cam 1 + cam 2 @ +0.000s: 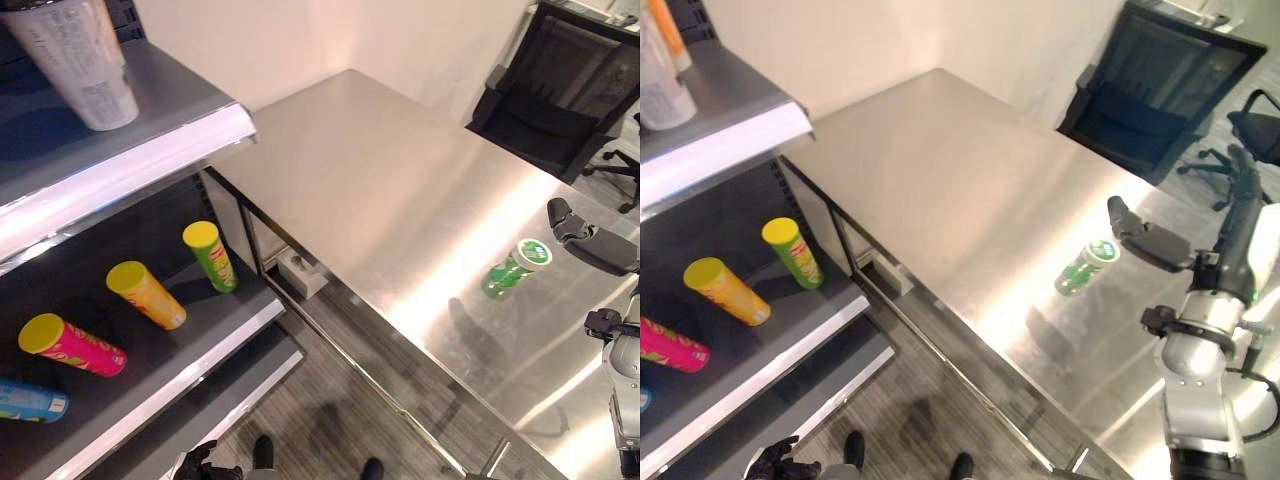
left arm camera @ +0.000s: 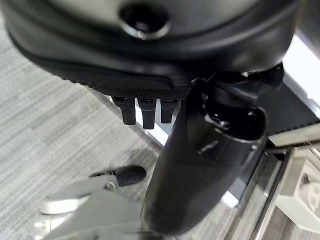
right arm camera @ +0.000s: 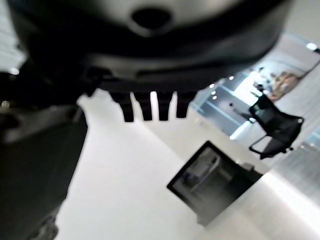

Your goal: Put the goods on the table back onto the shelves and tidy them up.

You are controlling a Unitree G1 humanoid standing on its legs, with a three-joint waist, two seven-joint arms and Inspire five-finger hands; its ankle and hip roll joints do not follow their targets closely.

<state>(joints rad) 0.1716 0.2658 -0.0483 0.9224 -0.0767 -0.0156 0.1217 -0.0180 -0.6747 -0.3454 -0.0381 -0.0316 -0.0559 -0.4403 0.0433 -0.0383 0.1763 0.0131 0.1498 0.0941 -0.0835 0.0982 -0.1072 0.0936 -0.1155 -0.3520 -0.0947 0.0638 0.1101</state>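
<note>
Green can (image 1: 515, 267) w/ a white lid stands upright on the steel bench (image 1: 380, 180), toward the bench's right part, lid end pointing up. It's the one item on the bench top.

Right robot hand (image 1: 1148, 240) hangs just beside the can, on its right, above the bench surface; not touching it as far as the head views show. Fingers are straight, spread loose, holding nothing. Right wrist view: short finger stubs (image 3: 150, 107) in a row, past them wall, a chair, part of the bench and the room beyond.

Left robot hand (image 2: 150, 107) is low, over the grey floor near the shelf's base; fingers straight, thumb out, empty.

Shelf unit (image 1: 150, 380) stands at left of the bench. On its dark lower shelf, all standing upright: green tube (image 1: 210, 255) w/ yellow lid nearest the bench, then orange tube (image 1: 146, 294), pink tube (image 1: 72, 345), blue tube (image 1: 30, 400) at the view's edge. All apart from each other. Upper shelf (image 1: 150, 130) carries a white container (image 1: 80, 60).

Black office chair (image 1: 560, 100) stands beyond the bench's far right corner.
</note>
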